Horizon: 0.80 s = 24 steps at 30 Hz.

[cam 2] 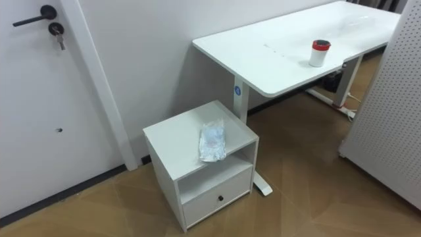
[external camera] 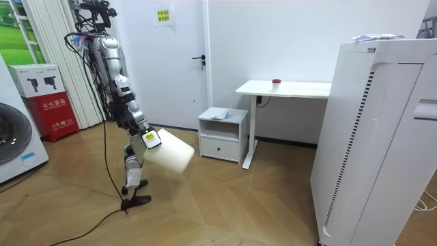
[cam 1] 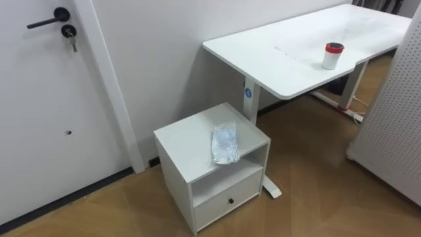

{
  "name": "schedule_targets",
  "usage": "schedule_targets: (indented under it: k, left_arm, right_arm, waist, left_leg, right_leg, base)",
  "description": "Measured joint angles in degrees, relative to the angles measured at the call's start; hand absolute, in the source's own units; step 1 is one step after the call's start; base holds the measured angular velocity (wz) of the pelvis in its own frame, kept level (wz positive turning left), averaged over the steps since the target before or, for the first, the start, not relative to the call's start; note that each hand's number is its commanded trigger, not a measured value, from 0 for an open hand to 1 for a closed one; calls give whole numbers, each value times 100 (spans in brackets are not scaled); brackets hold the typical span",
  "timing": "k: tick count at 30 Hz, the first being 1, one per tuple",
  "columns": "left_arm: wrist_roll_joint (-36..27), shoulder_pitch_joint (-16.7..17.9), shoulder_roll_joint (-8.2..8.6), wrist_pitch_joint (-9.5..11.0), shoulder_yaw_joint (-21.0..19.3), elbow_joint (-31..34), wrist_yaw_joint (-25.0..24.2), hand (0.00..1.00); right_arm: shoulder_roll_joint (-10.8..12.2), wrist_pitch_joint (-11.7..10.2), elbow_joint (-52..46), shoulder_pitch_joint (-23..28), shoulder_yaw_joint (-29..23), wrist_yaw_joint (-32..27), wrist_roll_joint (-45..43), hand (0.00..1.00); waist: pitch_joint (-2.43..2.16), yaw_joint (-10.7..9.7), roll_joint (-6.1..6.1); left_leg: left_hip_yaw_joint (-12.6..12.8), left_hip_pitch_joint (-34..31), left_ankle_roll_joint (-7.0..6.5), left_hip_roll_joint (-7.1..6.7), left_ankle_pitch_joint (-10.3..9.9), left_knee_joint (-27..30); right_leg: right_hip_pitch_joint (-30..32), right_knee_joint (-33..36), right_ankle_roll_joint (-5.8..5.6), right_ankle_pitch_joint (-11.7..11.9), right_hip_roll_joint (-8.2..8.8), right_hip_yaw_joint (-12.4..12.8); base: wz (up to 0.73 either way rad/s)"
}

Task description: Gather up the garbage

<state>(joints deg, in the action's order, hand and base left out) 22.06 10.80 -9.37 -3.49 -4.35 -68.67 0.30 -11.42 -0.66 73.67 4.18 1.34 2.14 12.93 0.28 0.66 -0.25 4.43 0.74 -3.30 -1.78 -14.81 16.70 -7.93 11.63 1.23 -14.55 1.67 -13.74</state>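
A crumpled clear plastic bag [cam 1: 225,143] lies on top of a small white cabinet [cam 1: 184,138] near its right front edge; in the room view the bag [external camera: 218,113] is a pale heap on that cabinet. A white cup with a red lid [cam 1: 333,56] stands on the white desk [cam 1: 276,59] behind and to the right. I stand on the wood floor about one metre from the cabinet, facing it. My right hand [external camera: 147,134] hangs low in front of me, with a tilted white bin [external camera: 171,153] at it.
The cabinet has an open shelf and a drawer [cam 1: 227,201] and sits against the wall beside a white door [cam 1: 39,99]. A white perforated panel [cam 1: 395,125] stands at the right. A washing machine [external camera: 13,143] and a red box [external camera: 51,109] are behind me.
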Motion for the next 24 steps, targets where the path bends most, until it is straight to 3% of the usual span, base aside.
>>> schedule_targets:
  k: [24]
  left_arm:
    - [3, -11, 117, 11, -12, -16, 23, 0]
  right_arm:
    - [12, -117, 64, 133, -50, 51, 23, 100]
  waist:
    - [-5, -30, -15]
  left_leg:
    - [31, 42, 4, 11, 2, 8]
  right_leg:
    - [64, 16, 1, -1, -14, 92]
  base:
    - [0]
